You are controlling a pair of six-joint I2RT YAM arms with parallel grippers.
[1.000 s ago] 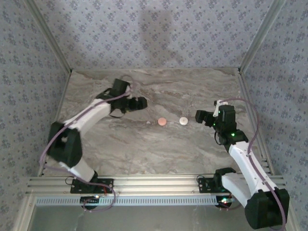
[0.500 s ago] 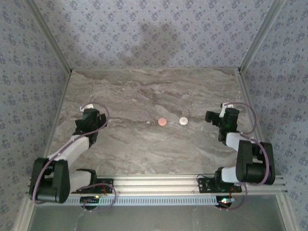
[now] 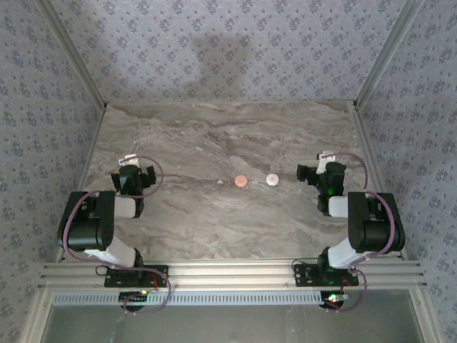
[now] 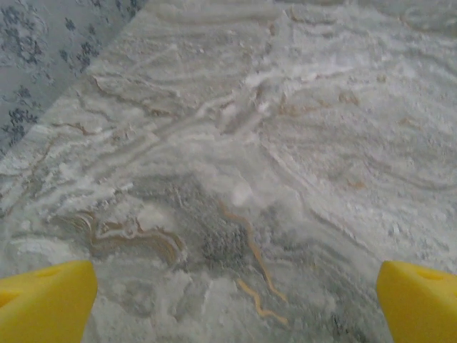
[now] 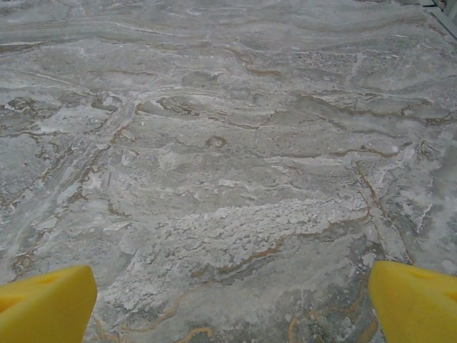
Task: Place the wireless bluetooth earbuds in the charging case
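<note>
Both tools wide open, nothing held. Left tool [image 3: 146,176] and right tool [image 3: 305,173] sit low over the surface [image 3: 214,136], arms folded near their bases. Wrist views agree: left yellow fingers [image 4: 44,301] out at the frame corners, right yellow fingers [image 5: 415,300] likewise, bare marble between.

Charging case [image 3: 240,181]: pink, round, flat on the surface about mid-width, between the two tools. Round, so no long axis to align to. White disc [image 3: 272,179] just beside it on the right-arm side, not touching, similar size. Can't tell what it is (lid? second half?). Pale speck [image 3: 220,183] near the case's other side could be one of the earbuds; too small to confirm.

Key relation: from the right tool, the white disc comes first, then the case, on a line roughly straight across toward the left arm. Right tool is clearly nearer both. Left tool is well apart from the case, though the speck lies on its side.

Container: the case reads as a plain pink disc from above. Can't tell open or shut, or whether anything is in it.

My read: nothing inserted yet, task at the start. Buds are tiny against the finger width, so the pinch will be fiddly and easy to flick away.
</note>
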